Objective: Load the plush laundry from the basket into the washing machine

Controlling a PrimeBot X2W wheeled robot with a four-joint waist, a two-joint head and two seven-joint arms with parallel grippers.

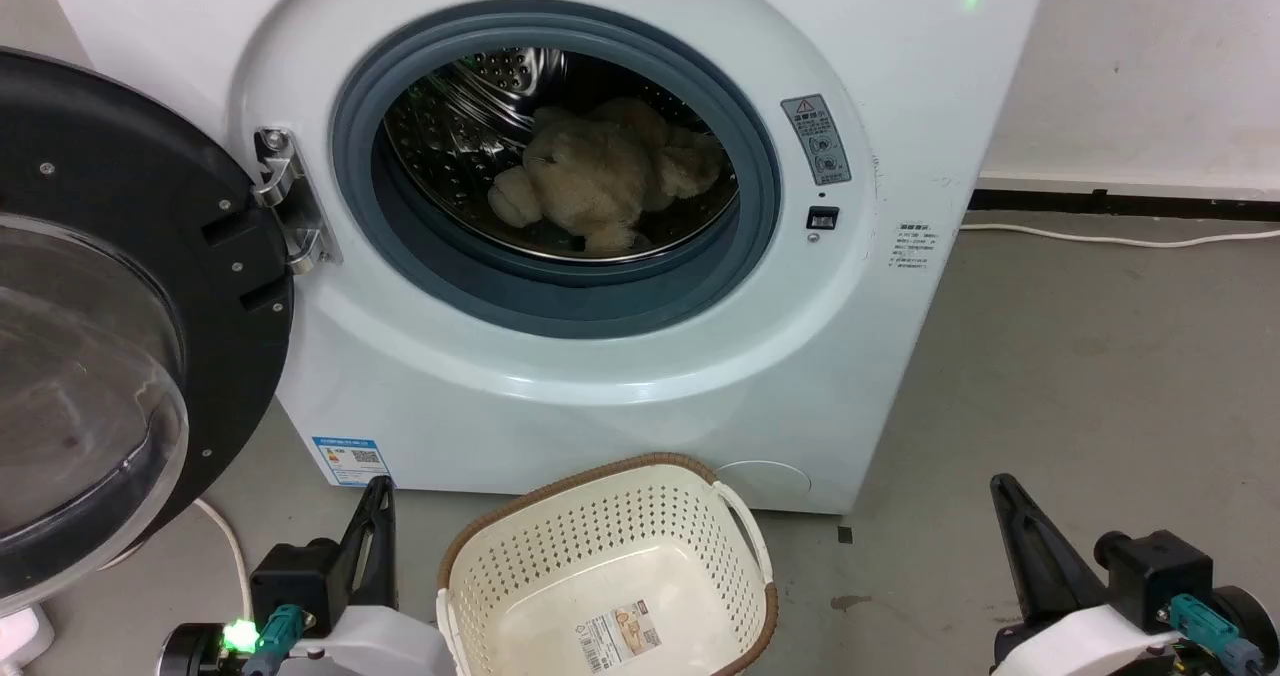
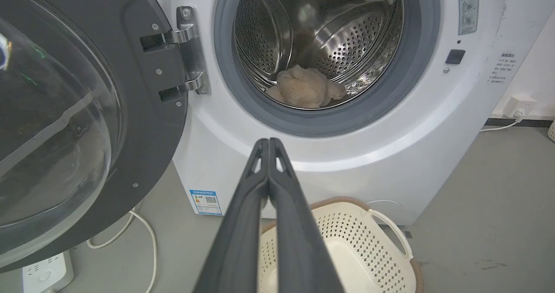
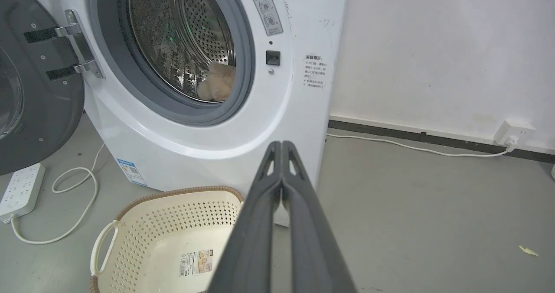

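Head view, near to far. Low at left, left gripper [image 1: 379,496], long dark fingers pressed together, nothing between them. Low at right, right gripper [image 1: 1008,496], likewise closed and empty. Same story along both wrist views: each finger pair tip to tip, aimed at the machine's front, well apart from everything.

Between the two arms, on the grey floor [image 1: 1050,376], basket [image 1: 600,471] with brown rim and white handles, bare down to the label sticker [image 1: 617,634] on its bottom. Just behind it, washing machine [image 1: 600,396]; touching the basket or merely close, cannot tell. Hinged at the left and swung wide, black-framed bubble door [image 1: 240,256].

Farthest in, past the grey rubber ring [image 1: 560,301], plush laundry [image 1: 600,171], slumped low in the steel drum [image 1: 450,126], wholly inside the opening, no limb seen over the ring.

Judged: loading step done, basket emptied, toy in the machine, both arms idle low and out of the way. Next move, if any: nothing more on the toy; perhaps a push on the door's outer edge with the left gripper, on an arc kept clear of the basket handle and of the white cable [image 1: 225,541] by the door's foot.
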